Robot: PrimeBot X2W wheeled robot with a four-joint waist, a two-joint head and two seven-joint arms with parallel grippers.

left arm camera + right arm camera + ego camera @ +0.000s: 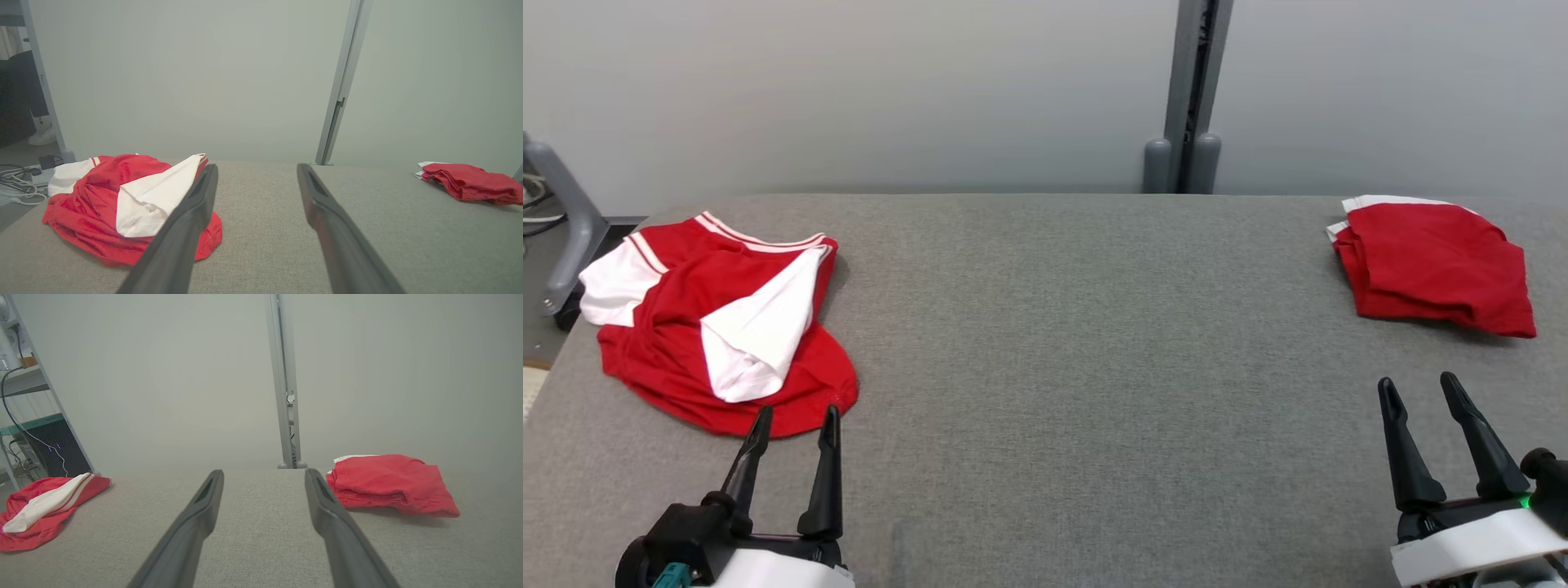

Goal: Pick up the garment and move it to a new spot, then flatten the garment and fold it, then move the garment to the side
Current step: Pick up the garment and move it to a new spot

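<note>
Landmark: the grey post (1192, 98), which stands upright behind the far edge of the grey cloth-covered worktop (1078, 343).
Task's thing: the crumpled red-and-white jersey (719, 327) lies well to the left of the post and nearer to the robot. It is in a loose heap, with one white sleeve (756, 335) turned over the red body.
Other cloth: a folded red garment (1433, 265) lies to the right of the post, close to the far edge. It looks finished, so the jersey is probably the one to handle.
Left arm: the left pincer (797, 412) has its fingers apart, with nothing between them. It is left of the post and far in front of it, with its tips well above the worktop, short of the jersey. They do not touch the cloth.
Right arm: the right pincer (1418, 382) also has its fingers apart and is empty. It is right of the post and far in front of it, clear of the folded garment.
Stage: it seems to be the beginning, as the jersey is not yet lifted.
Risk, thin grip: if the fingers close only on the loose sleeve or one layer, the rest may hang, twist or slip out during the move.
Risk, cover: a low approach could pinch the worktop's cloth cover together with the jersey.
Risk, edge: the jersey lies far left of the post, near the worktop's side edge, so a push instead of a lift could slide it off.
Risk, wrong cloth: the right arm could disturb the folded garment.
</note>
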